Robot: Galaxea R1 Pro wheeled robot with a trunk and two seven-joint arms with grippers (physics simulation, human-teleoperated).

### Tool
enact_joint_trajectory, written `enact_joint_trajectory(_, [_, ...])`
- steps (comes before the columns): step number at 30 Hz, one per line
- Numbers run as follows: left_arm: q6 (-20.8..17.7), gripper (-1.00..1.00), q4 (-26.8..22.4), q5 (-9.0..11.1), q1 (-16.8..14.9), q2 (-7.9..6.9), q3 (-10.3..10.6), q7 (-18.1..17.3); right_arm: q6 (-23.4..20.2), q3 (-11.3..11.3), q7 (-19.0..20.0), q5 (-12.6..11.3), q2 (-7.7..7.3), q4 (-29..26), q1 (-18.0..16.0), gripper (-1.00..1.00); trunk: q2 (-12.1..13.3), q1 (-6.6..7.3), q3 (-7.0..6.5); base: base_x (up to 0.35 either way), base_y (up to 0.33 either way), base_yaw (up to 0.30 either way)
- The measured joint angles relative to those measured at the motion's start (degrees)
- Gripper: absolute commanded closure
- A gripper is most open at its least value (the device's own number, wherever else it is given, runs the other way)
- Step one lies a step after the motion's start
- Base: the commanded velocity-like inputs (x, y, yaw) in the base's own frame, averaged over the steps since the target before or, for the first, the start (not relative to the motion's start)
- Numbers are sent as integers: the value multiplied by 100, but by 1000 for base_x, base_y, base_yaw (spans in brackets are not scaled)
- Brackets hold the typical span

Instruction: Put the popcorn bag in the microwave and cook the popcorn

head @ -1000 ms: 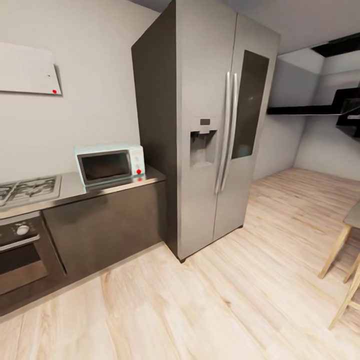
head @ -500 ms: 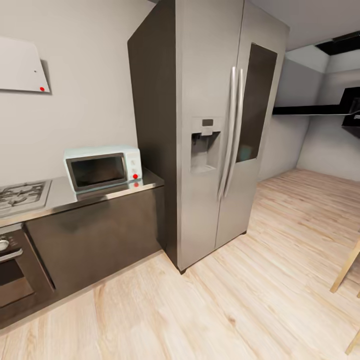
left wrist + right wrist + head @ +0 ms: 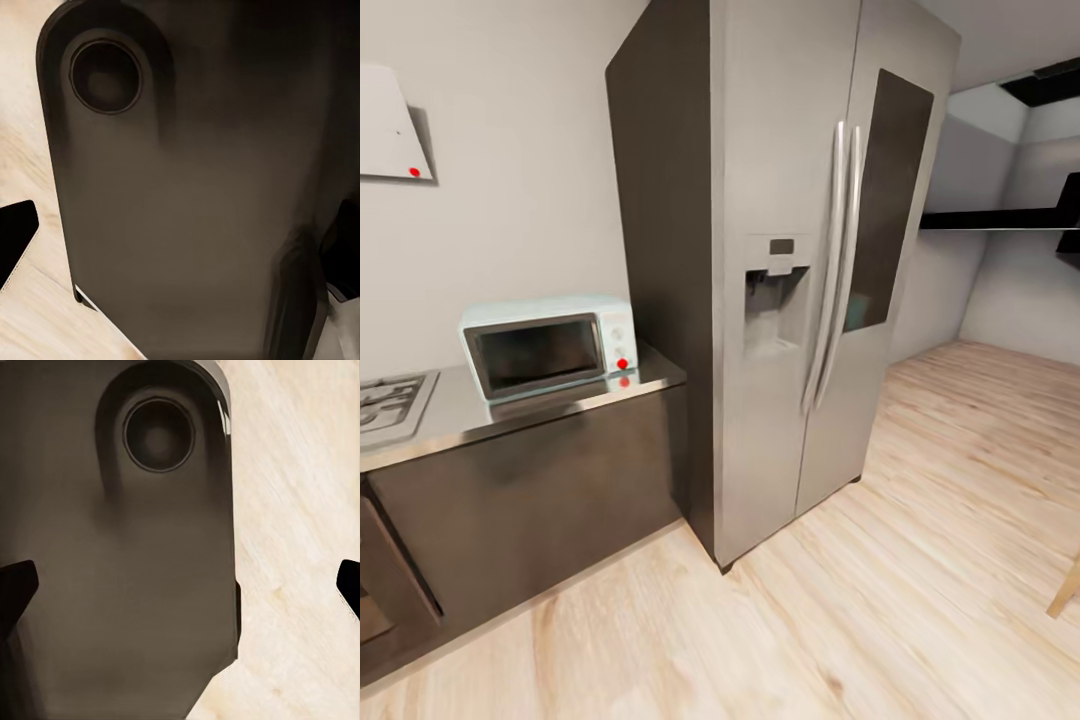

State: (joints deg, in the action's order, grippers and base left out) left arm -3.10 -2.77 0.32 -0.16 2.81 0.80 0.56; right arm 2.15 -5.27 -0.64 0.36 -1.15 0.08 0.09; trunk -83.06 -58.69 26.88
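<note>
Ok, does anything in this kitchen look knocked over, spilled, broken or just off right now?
Nothing stands out. The microwave sits upright on the countertop with its door shut, beside the tall fridge, whose doors are closed too. The wooden floor shows no spill. No popcorn bag can be seen on the visible stretch of worktop.

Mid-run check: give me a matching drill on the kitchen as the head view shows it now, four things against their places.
Things:
1. microwave
2. fridge
3. hob
4. range hood

Places:
A. on the wall, upper left
B. on the countertop, beside the fridge's dark side
C. standing on the wood floor, right of the countertop
D. in the countertop, at the picture's left edge

Pairs: 1-B, 2-C, 3-D, 4-A
</note>
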Motion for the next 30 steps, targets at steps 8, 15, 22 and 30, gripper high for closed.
enact_joint_trajectory(8, [0, -100, 0, 0, 3, 0, 0, 0, 0, 15, 5, 2, 9, 0, 0, -100, 0, 0, 0, 325, 0, 0])
enact_joint_trajectory(15, [5, -100, 0, 0, 5, -8, 0, 0, -2, -8, -2, -19, 18, 0, 0, -100, 0, 0, 0, 324, 0, 0])
enact_joint_trajectory(22, [69, -100, -4, 0, 3, -17, -13, 0, 0, -17, -3, -48, 11, 0, -1, -100, 1, -2, 0, 179, 0, 72])
enact_joint_trajectory(30, [79, -100, -2, 0, 2, -18, -17, 0, 0, -10, -3, -30, 9, 0, -1, -100, 1, -3, 0, 5, 0, 265])
